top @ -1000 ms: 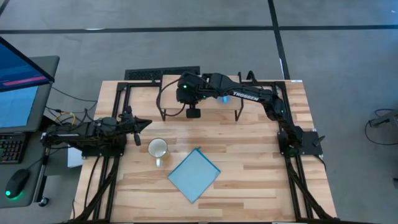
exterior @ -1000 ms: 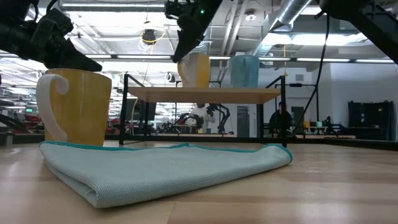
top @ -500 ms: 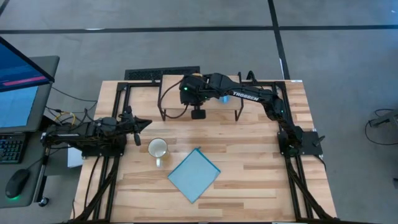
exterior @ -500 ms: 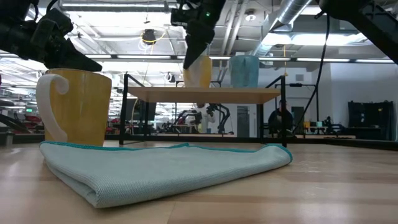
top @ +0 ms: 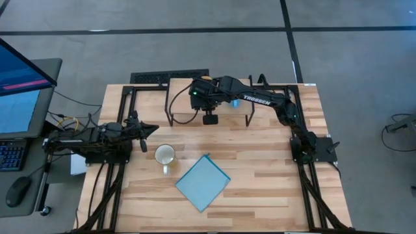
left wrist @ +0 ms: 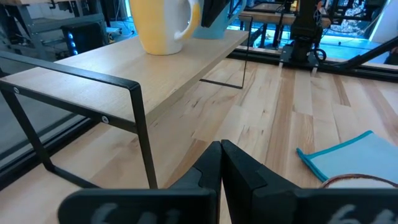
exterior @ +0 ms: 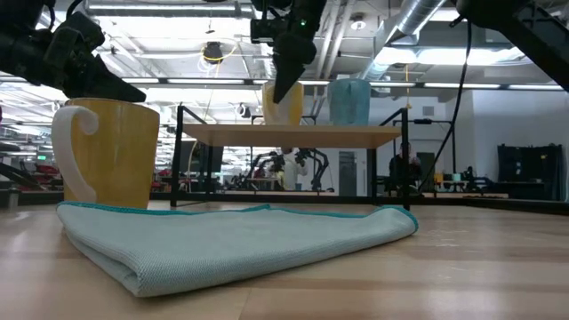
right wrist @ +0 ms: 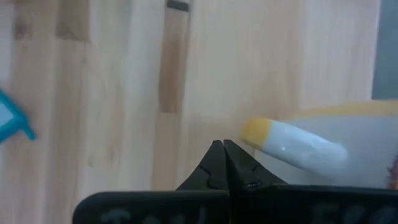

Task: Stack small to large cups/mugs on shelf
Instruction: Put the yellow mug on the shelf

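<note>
An orange-yellow mug [exterior: 286, 114] with a white handle [right wrist: 292, 146] stands upright on the shelf [exterior: 293, 135], next to a light blue mug [exterior: 348, 102]. My right gripper [top: 209, 119] is shut over the shelf, its tips just beside that handle; it also shows in the low view [exterior: 281, 91]. A yellow mug with a white inside [top: 164, 155] stands on the table. My left gripper [top: 144, 130] is shut and waits to that mug's left. My right gripper's shut fingertips [right wrist: 222, 149] point down from above, right beside the outer end of the orange-yellow mug's handle [right wrist: 252, 132]. I cannot tell whether they touch it. The mug stands on its base on the shelf top.
A flat light-blue cloth [top: 203, 182] lies on the table near the front, right of the yellow mug. The shelf stands on thin black legs [left wrist: 142, 134] at the table's far side. Black frame rails run along the table's left and right edges.
My right gripper has moved a little toward the table's right edge along the shelf. The orange-yellow mug, tilted a second ago, now stands upright and sits slightly closer to the light blue mug.
</note>
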Action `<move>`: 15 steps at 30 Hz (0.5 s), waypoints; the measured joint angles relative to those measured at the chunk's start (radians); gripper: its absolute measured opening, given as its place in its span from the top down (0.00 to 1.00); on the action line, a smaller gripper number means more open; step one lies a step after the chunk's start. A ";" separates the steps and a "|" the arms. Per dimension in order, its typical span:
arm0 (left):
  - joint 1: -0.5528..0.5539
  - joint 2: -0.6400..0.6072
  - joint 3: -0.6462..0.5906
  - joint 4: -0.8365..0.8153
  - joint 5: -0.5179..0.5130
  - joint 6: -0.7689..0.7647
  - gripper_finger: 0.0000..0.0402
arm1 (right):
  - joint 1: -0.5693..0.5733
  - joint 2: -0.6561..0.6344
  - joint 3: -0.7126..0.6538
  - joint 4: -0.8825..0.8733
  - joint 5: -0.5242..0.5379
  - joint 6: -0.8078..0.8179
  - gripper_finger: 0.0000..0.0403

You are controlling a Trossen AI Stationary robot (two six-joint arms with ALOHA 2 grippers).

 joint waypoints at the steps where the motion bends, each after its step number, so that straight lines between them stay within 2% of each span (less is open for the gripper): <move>1: 0.000 0.000 0.000 0.000 0.000 0.000 1.00 | 0.000 -0.003 0.000 0.002 -0.021 0.000 1.00; 4: 0.000 0.000 0.000 0.000 0.000 0.000 1.00 | 0.007 -0.020 -0.001 0.041 -0.086 0.002 1.00; 7: 0.000 0.000 0.000 0.000 0.000 0.000 1.00 | 0.016 -0.036 0.001 0.107 -0.097 0.001 1.00; 15: 0.000 0.000 0.000 0.000 0.000 -0.024 1.00 | 0.003 -0.047 0.000 0.170 -0.001 -0.017 1.00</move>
